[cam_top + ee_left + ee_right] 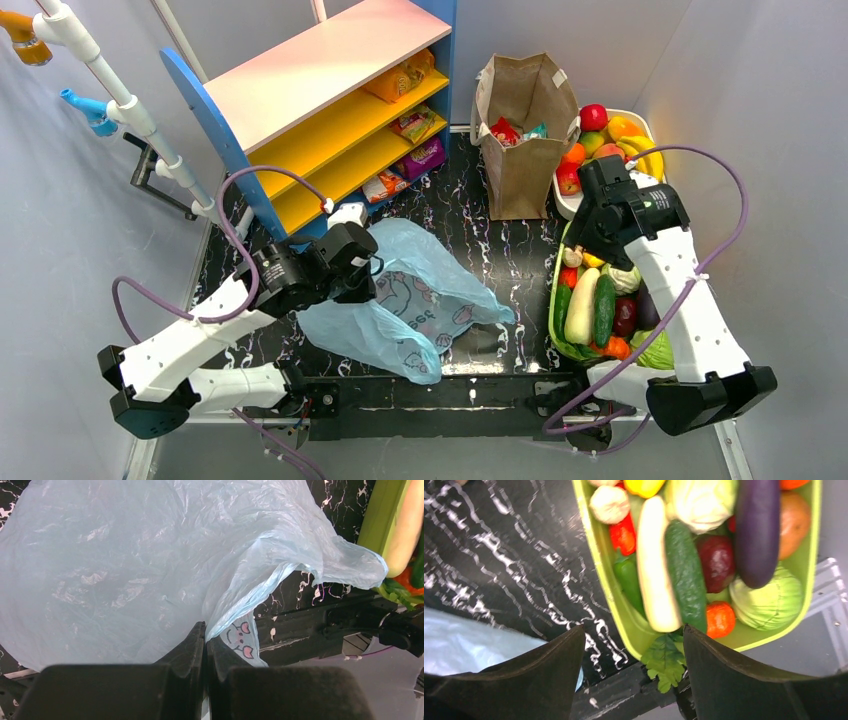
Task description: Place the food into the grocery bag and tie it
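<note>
Top external view: the grocery bag (420,290) lies crumpled on the black marbled table (500,250) in front of the left arm. It is thin, pale blue and see-through, with a cartoon print near its middle. In the left wrist view the left gripper (205,630) has its 2 fingers clenched on a fold of the plastic. The right gripper (634,635) hangs with its fingers spread over the green tray (596,540) of plastic vegetables, grasping nothing. The snack packets (505,130), 1 red and 1 teal, poke out of the brown paper bag (520,170), their lower parts hidden. The grocery bag's handles cannot be made out.
</note>
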`<act>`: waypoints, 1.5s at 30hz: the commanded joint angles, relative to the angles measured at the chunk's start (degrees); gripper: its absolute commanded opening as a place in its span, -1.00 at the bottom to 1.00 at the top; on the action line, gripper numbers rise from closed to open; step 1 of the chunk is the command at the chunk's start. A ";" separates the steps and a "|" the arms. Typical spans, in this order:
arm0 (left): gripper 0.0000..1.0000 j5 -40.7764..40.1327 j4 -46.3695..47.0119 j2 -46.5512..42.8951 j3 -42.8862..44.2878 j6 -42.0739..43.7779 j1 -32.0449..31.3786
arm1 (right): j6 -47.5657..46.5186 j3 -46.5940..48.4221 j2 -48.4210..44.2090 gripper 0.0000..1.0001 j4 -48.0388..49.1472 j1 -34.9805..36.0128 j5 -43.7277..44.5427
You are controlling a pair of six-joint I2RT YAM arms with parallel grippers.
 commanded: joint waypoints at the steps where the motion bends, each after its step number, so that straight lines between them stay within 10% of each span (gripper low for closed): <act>1: -1.00 0.90 -0.56 -2.00 -1.51 3.71 0.07 | -0.25 1.03 1.20 0.56 -2.13 -3.18 8.80; 45: -1.00 -2.93 3.24 -10.81 -4.00 19.77 0.08 | -26.17 -25.11 12.11 0.43 30.91 -33.54 13.12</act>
